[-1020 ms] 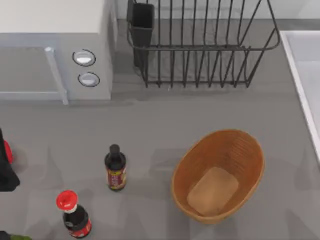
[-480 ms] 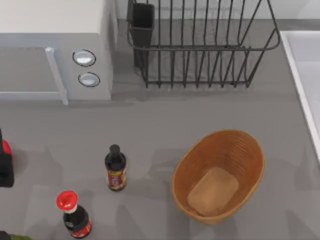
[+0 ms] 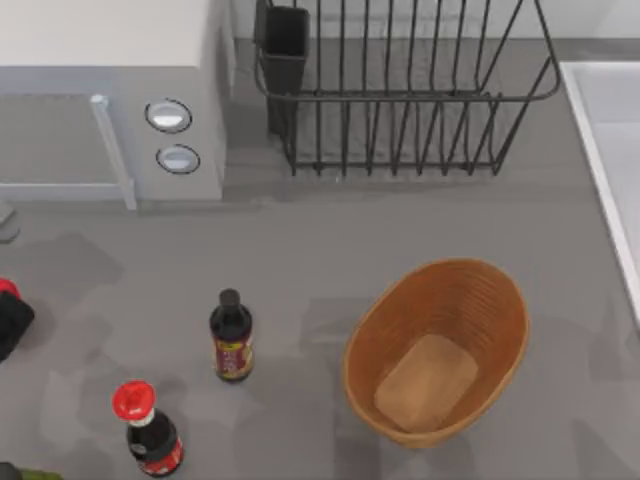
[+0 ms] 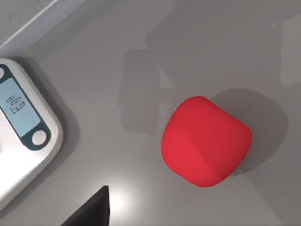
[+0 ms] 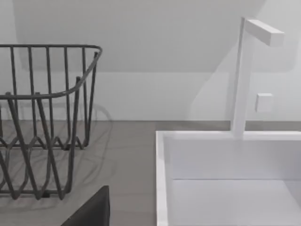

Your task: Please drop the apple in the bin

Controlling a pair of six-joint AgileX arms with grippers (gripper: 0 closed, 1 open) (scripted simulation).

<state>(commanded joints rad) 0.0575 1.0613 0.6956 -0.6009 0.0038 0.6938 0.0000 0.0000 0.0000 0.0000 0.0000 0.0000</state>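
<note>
The apple (image 4: 205,141), plain red and rounded, rests on the grey tabletop and casts a shadow beside it. In the top view only a sliver of the apple (image 3: 7,289) shows at the far left edge. My left gripper (image 3: 10,325) is a dark shape just below that sliver. In the left wrist view the apple sits apart from a dark part of that gripper near the lower edge, and nothing grips it. The bin (image 3: 437,350), an oval orange-brown wicker basket with a tan bottom, stands right of centre. A dark part of my right gripper (image 5: 91,212) appears in the right wrist view.
Two dark sauce bottles (image 3: 231,336) (image 3: 148,430) stand between the apple and the bin. A white scale (image 4: 19,136) lies near the apple. A microwave (image 3: 110,90) and a black wire dish rack (image 3: 400,90) are at the back. A white sink (image 5: 225,179) is at the right.
At the left edge the left arm's dark shape has drawn back and looks smaller. The apple's red sliver shows slightly higher. The shadows on the table near it have shifted.
</note>
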